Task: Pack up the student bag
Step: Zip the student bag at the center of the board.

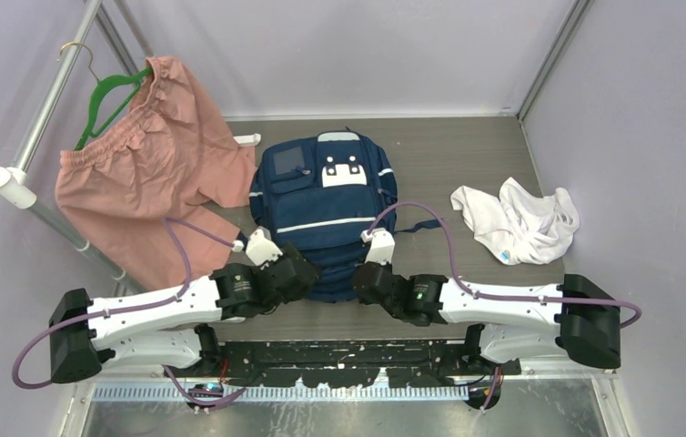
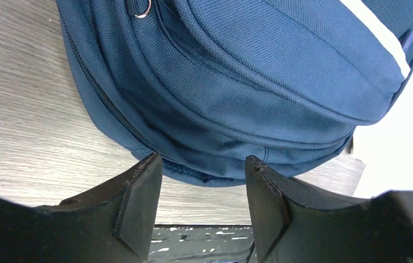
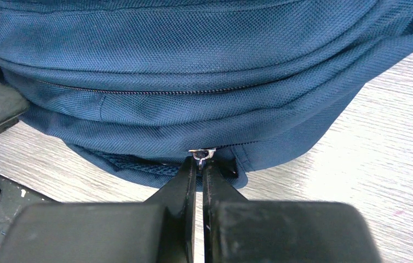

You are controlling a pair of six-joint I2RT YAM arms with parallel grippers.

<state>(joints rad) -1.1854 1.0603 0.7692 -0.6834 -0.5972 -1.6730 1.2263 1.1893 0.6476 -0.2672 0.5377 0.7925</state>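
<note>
A: Student bag (image 1: pixel 326 205), position?

B: Flat on the table (image 1: pixel 467 146), front pocket up, directly ahead of both grippers; its near end bulges toward the fingertips

A: Left gripper (image 2: pixel 203 170)?

B: Jaws parted about halfway, holding nothing; the bag's rounded edge sits just beyond the gap; whether fabric touches the pads, cannot tell

A: Right gripper (image 3: pixel 199 164)?

B: Pinched shut on the small metal zip pull (image 3: pixel 201 154) at its very tips, low on the bag's end seam

A: Handling?

B: Soft woven nylon, limp, looks empty so probably light; I'd expect it to slide or bunch when the zip is drawn unless the other side is pinned; the pull is tiny and smooth, easy to slip off; seam folds and padded edge are the safer holds for the free jaws

A: Surface, room?

B: Grey wood-grain top, likely little friction; bare table either side of the grippers; white cloth (image 1: pixel 521 218) well off to the right arm's outer side; pink shorts (image 1: pixel 153 173) on a green hanger (image 1: pixel 107 100) ahead-left, their hem near the left wrist
</note>
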